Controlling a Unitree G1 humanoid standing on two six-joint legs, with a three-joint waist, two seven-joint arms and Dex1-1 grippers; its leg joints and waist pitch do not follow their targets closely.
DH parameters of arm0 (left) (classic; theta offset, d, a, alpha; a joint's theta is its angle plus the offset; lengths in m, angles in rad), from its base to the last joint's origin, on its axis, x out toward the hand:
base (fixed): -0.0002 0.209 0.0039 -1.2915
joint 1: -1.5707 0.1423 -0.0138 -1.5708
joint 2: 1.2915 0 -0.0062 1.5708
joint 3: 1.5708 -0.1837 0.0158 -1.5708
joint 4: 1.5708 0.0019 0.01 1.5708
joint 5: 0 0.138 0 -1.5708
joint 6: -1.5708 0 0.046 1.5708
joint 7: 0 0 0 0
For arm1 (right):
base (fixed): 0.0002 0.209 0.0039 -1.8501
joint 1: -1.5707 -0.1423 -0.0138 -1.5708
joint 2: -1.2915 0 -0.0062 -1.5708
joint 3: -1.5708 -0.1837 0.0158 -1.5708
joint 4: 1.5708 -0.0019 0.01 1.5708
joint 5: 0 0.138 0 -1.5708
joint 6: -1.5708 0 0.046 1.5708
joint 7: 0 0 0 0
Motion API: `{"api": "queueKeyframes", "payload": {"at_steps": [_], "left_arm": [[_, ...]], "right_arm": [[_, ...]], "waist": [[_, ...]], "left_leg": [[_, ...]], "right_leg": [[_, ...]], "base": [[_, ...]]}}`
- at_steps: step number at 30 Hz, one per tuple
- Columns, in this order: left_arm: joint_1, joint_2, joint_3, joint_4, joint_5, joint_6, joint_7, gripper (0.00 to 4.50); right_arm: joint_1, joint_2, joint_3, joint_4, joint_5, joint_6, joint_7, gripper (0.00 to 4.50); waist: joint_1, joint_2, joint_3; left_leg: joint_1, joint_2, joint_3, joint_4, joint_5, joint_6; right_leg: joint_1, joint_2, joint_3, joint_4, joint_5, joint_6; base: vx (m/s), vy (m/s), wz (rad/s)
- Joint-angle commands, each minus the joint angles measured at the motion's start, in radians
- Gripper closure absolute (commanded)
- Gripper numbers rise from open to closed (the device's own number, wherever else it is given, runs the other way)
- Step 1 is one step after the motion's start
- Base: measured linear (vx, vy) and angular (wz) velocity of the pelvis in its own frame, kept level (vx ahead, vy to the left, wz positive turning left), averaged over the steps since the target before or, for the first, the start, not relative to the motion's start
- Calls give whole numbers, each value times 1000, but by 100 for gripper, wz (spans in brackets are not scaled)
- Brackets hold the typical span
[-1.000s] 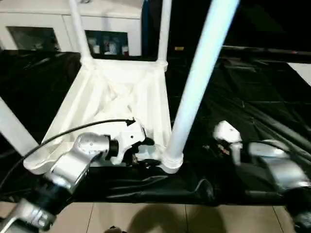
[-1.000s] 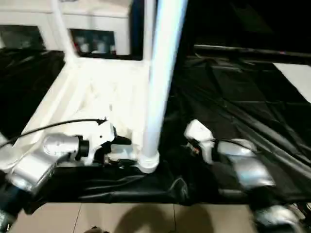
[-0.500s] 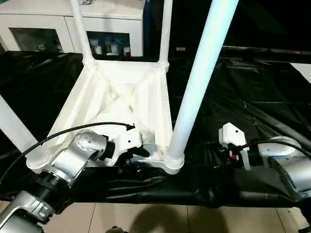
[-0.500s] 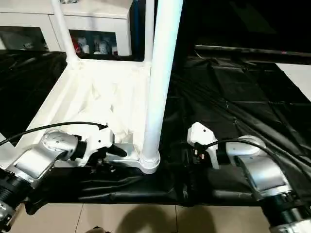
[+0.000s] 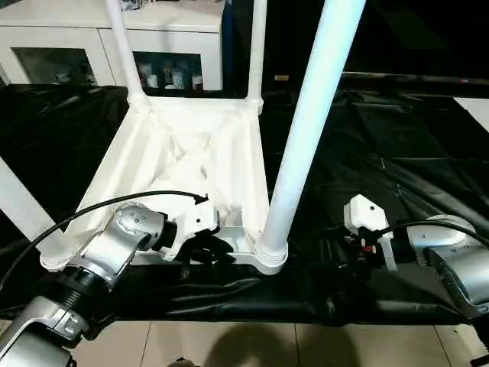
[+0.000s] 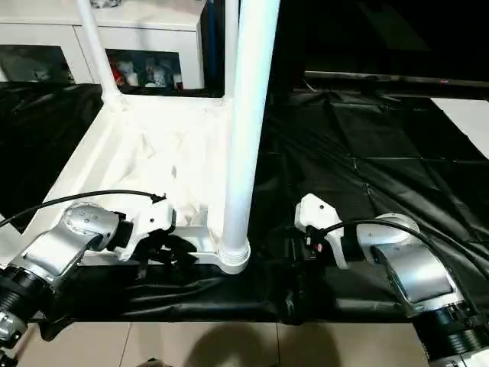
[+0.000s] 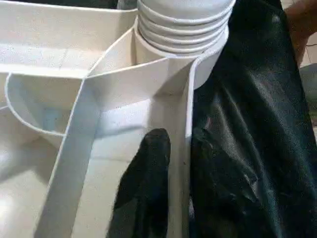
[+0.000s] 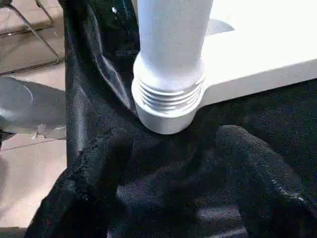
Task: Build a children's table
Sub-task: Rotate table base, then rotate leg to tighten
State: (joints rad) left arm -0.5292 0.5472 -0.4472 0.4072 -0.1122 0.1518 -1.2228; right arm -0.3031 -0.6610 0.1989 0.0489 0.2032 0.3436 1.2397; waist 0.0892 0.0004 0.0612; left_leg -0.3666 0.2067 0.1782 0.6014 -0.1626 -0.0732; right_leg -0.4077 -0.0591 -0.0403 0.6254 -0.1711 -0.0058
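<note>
Head views, near to far: tiled floor (image 5: 229,344) at the bottom edge, then the front edge of the work surface, draped in a black sheet (image 5: 397,153) that hangs over it.

Table (image 5: 191,160) lies upside down on the sheet, ribbed underside up, its near rim just back from the surface's front edge. Near-right leg (image 5: 306,130) stands up in its corner socket, threaded collar at the base. Near-left leg (image 5: 19,202) rises at the left picture edge. Two far legs (image 5: 126,53) stand at the back corners.

Left gripper (image 5: 202,248) is at the near rim, just left of the near-right socket. Left wrist view: one black finger (image 7: 146,183) inside the rim wall, the other outside against the sheet, so the jaws straddle the rim and are pinched on it.

Right gripper (image 6: 294,252) sits low on the sheet, right of the near-right leg, aimed at its base, not touching. Right wrist view: fingers (image 8: 257,168) partly open, leg collar ahead in the gap between them, nothing held.

Room: right of the table the sheet is wrinkled but bare out to the far right edge. Left of the table, only a narrow strip of sheet. Behind the far rim, a white cabinet (image 5: 69,46) with glass doors stands close.
</note>
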Motion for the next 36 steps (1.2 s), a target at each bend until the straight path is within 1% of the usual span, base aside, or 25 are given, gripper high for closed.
{"api": "queueKeyframes", "payload": {"at_steps": [1, 2, 3, 5, 6, 7, 8, 9, 10, 11, 12, 14, 15, 16, 17, 19, 20, 21, 22, 23, 24, 25, 26, 31, 36], "left_arm": [[-21, 7, 26, 5, 9, 24, 0, 410], [-19, 7, 28, 3, 9, 38, 4, 410], [-18, 7, 29, 1, 9, 48, 7, 434], [-8, 5, 38, -7, 9, 89, 35, 447], [-1, -1, 48, -9, 4, 99, 54, 447], [4, -12, 63, -13, -7, 115, 76, 447], [4, -12, 63, -13, -7, 115, 76, 449], [9, -26, 81, -19, -18, 134, 108, 449], [13, -47, 104, -26, -27, 162, 153, 450], [17, -69, 124, -34, -34, 192, 198, 450], [17, -69, 124, -34, -34, 192, 198, 450], [23, -92, 143, -41, -37, 215, 250, 450], [34, -117, 156, -49, -36, 227, 294, 450], [52, -143, 163, -70, -31, 223, 322, 450], [53, -144, 164, -72, -31, 223, 323, 450], [60, -148, 157, -80, -23, 200, 321, 450], [65, -147, 149, -86, -14, 180, 319, 450], [65, -147, 149, -86, -14, 180, 319, 450], [73, -143, 131, -101, -2, 146, 302, 450], [73, -143, 131, -101, -2, 146, 302, 450], [73, -141, 126, -106, 0, 131, 289, 450], [73, -140, 125, -107, -1, 130, 285, 450], [74, -139, 122, -113, -4, 133, 275, 450], [74, -137, 120, -121, -1, 145, 257, 450], [75, -133, 118, -118, 1, 143, 251, 450]], "right_arm": [[2, 0, 5, -24, 3, 3, -10, 131], [3, 2, 4, -25, 4, 4, -13, 131], [4, 4, 4, -25, 5, 5, -15, 131], [10, 18, -2, -29, 18, 21, -28, 131], [12, 27, -4, -31, 22, 29, -38, 131], [13, 38, -7, -30, 25, 39, -51, 131], [13, 38, -7, -30, 25, 39, -51, 113], [11, 52, -7, -23, 20, 37, -70, 113], [5, 74, -8, -8, 8, 31, -105, 96], [-1, 96, -9, 9, -2, 21, -135, 96], [-1, 96, -9, 9, -2, 21, -135, 96], [-9, 123, -12, 27, -10, 9, -167, 73], [-23, 155, -13, 58, -27, -19, -212, 53], [-53, 201, -13, 119, -68, -64, -304, 53], [-55, 205, -13, 124, -71, -67, -312, 49], [-76, 225, -13, 162, -93, -82, -360, 26], [-95, 242, -13, 193, -108, -96, -396, 26], [-95, 242, -13, 193, -108, -96, -396, 26], [-140, 273, -7, 257, -128, -119, -448, 26], [-140, 273, -7, 257, -128, -119, -448, 26], [-159, 283, -2, 283, -136, -131, -459, 26], [-163, 285, -1, 288, -137, -133, -461, 26], [-180, 295, 1, 313, -139, -142, -468, 26], [-210, 333, 5, 381, -122, -173, -427, 26], [-227, 347, 8, 432, -125, -206, -426, 69]], "waist": [[1, 5, -65], [1, 6, -65], [0, 4, -65], [-2, 3, -63], [-2, 4, -63], [-5, -2, -63], [-4, 1, -64], [-5, 1, -64], [-11, -4, -64], [-13, -4, -64], [-17, -8, -65], [-25, -8, -66], [-31, -11, -64], [-42, -13, -66], [-46, -12, -67], [-48, -11, -70], [-42, -9, -73], [-42, -8, -72], [-40, -13, -75], [-44, -11, -74], [-42, -14, -74], [-41, -12, -74], [-40, -10, -72], [-47, -9, -69], [-45, -10, -71]], "left_leg": [[17, 15, -11, -71, -356, -8], [17, 16, -11, -71, -357, -9], [17, 16, -11, -72, -357, -10], [17, 14, -11, -71, -360, -9], [16, 13, -12, -71, -360, -8], [14, 13, -12, -72, -356, -9], [14, 14, -13, -71, -352, -9], [13, 14, -14, -72, -350, -8], [9, 13, -13, -72, -343, -10], [9, 12, -14, -72, -340, -10], [7, 12, -13, -71, -336, -11], [5, 8, -13, -68, -328, -6], [3, 6, -12, -67, -320, -1], [-1, 3, -11, -63, -302, -1], [-3, 3, -12, -64, -295, -1], [-1, 3, -9, -61, -274, 6], [3, 6, -6, -59, -257, 13], [3, 7, -7, -61, -253, 16], [-2, 7, -7, -63, -235, 20], [-6, 6, -7, -64, -229, 19], [-3, 7, -5, -63, -229, 18], [-1, 8, -4, -62, -238, 20], [-2, 7, -5, -64, -248, 18], [0, 10, -6, -67, -278, 9], [0, 11, -6, -67, -271, 10]], "right_leg": [[39, -61, 33, -101, -429, -155], [39, -62, 33, -100, -429, -156], [38, -61, 34, -100, -429, -156], [37, -62, 33, -103, -456, -148], [37, -62, 32, -105, -468, -142], [39, -61, 31, -104, -471, -140], [39, -63, 30, -105, -476, -135], [40, -63, 30, -104, -474, -134], [40, -61, 29, -102, -467, -131], [40, -61, 28, -103, -470, -130], [41, -62, 28, -101, -468, -131], [42, -61, 27, -104, -481, -123], [41, -59, 26, -107, -489, -118], [40, -61, 25, -106, -493, -116], [40, -62, 24, -105, -493, -117], [38, -61, 27, -108, -479, -115], [36, -56, 31, -104, -420, -127], [35, -56, 31, -101, -395, -138], [41, -56, 30, -91, -337, -157], [44, -56, 29, -90, -328, -162], [42, -55, 29, -91, -324, -162], [39, -56, 30, -91, -326, -165], [42, -58, 30, -92, -342, -159], [40, -59, 30, -94, -357, -162], [41, -59, 31, -91, -335, -171]], "base": [[0, 0, 0], [0, 0, 0], [0, 0, 0], [0, 0, 0], [0, 0, 0], [0, 0, 0], [0, 0, 0], [0, 0, 0], [0, 0, 0], [0, 0, 0], [0, 0, 0], [0, 0, 0], [0, 0, 0], [0, 0, 0], [0, 0, 0], [0, 0, 0], [0, 0, 0], [0, 0, 0], [0, 0, 0], [0, 0, 0], [0, 0, 0], [0, 0, 0], [0, 0, 0], [0, 0, 0], [0, 0, 0]]}}
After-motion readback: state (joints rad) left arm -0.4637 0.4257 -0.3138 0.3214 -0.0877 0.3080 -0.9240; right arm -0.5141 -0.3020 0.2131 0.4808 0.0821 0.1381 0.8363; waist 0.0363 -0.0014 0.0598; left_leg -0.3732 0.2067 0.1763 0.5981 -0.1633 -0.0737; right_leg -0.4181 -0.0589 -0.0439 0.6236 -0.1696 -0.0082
